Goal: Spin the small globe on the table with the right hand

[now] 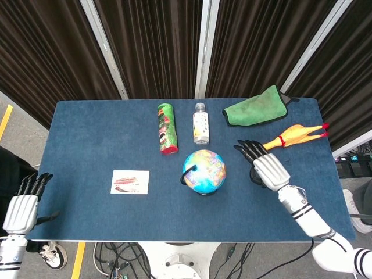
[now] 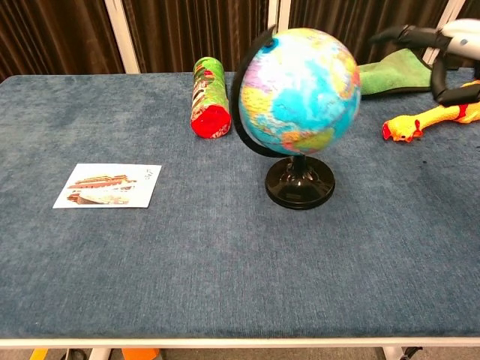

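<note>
Right hand (image 1: 268, 169) is spread, holding nothing, hovering near the table's (image 1: 87, 133) right side, just off the globe (image 1: 204, 171), which stands mid-table toward the front edge. Chicken (image 1: 290, 136) sits behind the hand. Left hand (image 1: 22, 204) hangs off the front-left corner, fingers apart.

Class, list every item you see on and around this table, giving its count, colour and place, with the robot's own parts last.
Globe: one, blue and multicoloured on a black stand, table centre.
Can: one, green with a red end, lying behind the globe to its left.
Bottle: one, clear with a pale label, behind the globe.
Cloth: one, green, far right corner.
Rubber chicken: one, yellow, right side in front of the cloth.
Card: one, white with a picture, left of the globe.
Table: one, blue cover.
Right hand: one, black fingers spread, right of the globe.
Left hand: one, off the table's left edge.
</note>
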Robot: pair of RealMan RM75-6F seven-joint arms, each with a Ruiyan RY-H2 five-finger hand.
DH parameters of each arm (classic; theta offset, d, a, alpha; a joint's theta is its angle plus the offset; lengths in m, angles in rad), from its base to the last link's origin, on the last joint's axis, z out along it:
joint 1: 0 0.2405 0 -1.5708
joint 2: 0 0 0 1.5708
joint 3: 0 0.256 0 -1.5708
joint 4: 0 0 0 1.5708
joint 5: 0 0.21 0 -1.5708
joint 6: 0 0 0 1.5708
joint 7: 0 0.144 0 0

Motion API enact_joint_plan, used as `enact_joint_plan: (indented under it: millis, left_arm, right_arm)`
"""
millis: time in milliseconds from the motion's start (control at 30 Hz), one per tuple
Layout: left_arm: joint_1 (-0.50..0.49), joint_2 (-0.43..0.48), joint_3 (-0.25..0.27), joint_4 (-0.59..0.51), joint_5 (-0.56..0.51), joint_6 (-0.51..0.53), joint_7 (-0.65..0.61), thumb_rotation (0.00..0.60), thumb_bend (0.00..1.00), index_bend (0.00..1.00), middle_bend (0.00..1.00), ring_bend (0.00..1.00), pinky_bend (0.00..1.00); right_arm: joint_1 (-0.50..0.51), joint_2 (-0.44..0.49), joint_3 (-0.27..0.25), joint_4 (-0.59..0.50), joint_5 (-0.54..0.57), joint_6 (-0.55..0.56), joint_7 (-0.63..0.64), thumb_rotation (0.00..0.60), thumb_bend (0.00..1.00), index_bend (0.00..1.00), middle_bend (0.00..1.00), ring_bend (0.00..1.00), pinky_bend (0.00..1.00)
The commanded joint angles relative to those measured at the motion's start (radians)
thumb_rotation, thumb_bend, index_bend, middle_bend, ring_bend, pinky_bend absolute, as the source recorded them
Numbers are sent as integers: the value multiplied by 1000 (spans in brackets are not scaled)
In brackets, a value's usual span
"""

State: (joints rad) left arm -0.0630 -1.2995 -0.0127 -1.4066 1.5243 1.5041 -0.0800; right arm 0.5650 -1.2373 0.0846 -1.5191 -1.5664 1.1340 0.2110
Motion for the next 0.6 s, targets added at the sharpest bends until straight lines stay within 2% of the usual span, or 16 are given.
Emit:
enact_joint_plan:
  millis: [33,167,300,367,467,600]
  left_arm:
    - [-1,-1,0,-2,2,1,4,600,0,103,90,0,67]
    - [-3,-1,-2,-12,5,3,15,600,0,103,90,0,67]
    - [-5,0,-3,-25,11,8,29,600,0,103,90,0,67]
    - [-6,3,-3,-31,13,8,35,600,0,103,90,0,67]
    - [-7,8,-3,-41,16,10,42,600,0,103,90,0,67]
    - [-4,8,-3,-46,22,20,47,600,0,103,90,0,67]
  right_arm:
    - [-55,46,-12,-12,-15,83,-5,561,1000,0,0,0,0]
    - [-136,85,-62,-42,-48,171,-72,549,1000,0,0,0,0]
    - [-243,85,-122,-63,-62,271,-167,540,995,0,0,0,0]
    - [-298,75,-148,-68,-42,301,-218,538,869,0,0,0,0]
    - [-360,55,-168,-64,9,319,-284,539,546,0,0,0,0]
    - [-407,16,-159,-47,72,332,-369,542,298,0,0,0,0]
